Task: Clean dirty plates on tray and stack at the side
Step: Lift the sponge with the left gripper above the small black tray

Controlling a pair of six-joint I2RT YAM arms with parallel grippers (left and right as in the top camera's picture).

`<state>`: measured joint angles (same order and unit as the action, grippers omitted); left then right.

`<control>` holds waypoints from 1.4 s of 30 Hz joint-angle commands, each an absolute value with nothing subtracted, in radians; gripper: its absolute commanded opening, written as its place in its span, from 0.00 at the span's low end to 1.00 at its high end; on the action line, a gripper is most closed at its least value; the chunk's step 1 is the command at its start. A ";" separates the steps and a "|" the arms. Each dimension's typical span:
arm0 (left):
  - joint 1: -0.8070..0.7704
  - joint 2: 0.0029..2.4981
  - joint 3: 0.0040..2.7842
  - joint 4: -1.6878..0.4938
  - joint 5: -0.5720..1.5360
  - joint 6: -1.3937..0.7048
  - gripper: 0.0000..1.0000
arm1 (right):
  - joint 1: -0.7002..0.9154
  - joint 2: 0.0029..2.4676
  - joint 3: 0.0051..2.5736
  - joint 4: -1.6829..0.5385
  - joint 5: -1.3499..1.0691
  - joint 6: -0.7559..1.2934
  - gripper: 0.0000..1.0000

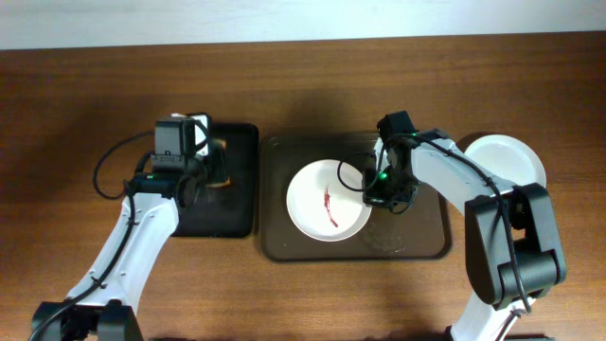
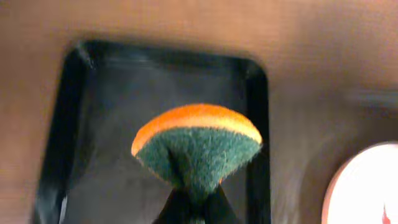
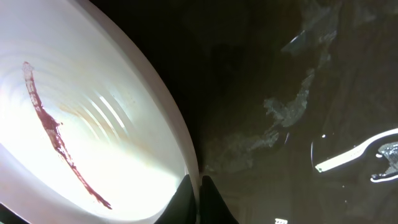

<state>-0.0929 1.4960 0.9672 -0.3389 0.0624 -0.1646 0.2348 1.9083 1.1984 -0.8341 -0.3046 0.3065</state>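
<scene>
On my overhead feed the dirty plate (image 1: 329, 201) sits in the brown tray (image 1: 421, 237), toward its left half, with a red streak (image 1: 329, 203) running across its middle. The right gripper (image 1: 381, 195) is at the plate's right edge, and from the right wrist camera I see its fingertips (image 3: 186, 198) pressed together on the white rim, with the streak (image 3: 59, 142) showing on the plate (image 3: 93, 124) to the left. The tray floor (image 3: 298, 93) beside it shows pale smears. The left gripper (image 2: 194, 204) hangs over the black tray (image 2: 93, 124), which lies just to the left of the brown one. Its jaws pinch a sponge (image 2: 198, 146) at the narrow bottom, so the green scouring side fans out below an orange top. In the overhead the sponge (image 1: 222, 152) sits over the black tray's (image 1: 237, 204) upper right part. A clean white plate (image 1: 516, 156) rests on the wooden table (image 1: 85, 95), just right of the brown tray.
</scene>
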 commanded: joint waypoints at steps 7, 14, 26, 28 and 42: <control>-0.089 1.469 0.994 -0.079 -0.042 -0.114 0.00 | 0.236 1.876 1.193 -0.834 -0.295 0.295 0.04; -0.089 1.458 0.994 -0.038 -0.042 -0.114 0.00 | 0.236 1.876 1.193 -0.830 -0.295 0.296 0.04; -0.089 1.364 0.994 -0.035 -0.041 -0.114 0.00 | 0.236 1.876 1.193 -0.826 -0.295 0.296 0.04; -0.089 1.339 0.994 -0.046 -0.041 -0.114 0.00 | 0.236 1.876 1.193 -0.826 -0.295 0.296 0.04; -0.089 1.282 0.994 -0.126 -0.042 -0.097 0.00 | 0.236 1.876 1.193 -0.826 -0.295 0.296 0.04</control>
<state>-0.0929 1.3106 0.9726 -0.1452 -0.0345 -0.1299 0.2348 1.9083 1.1984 -0.8268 -0.3046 0.3061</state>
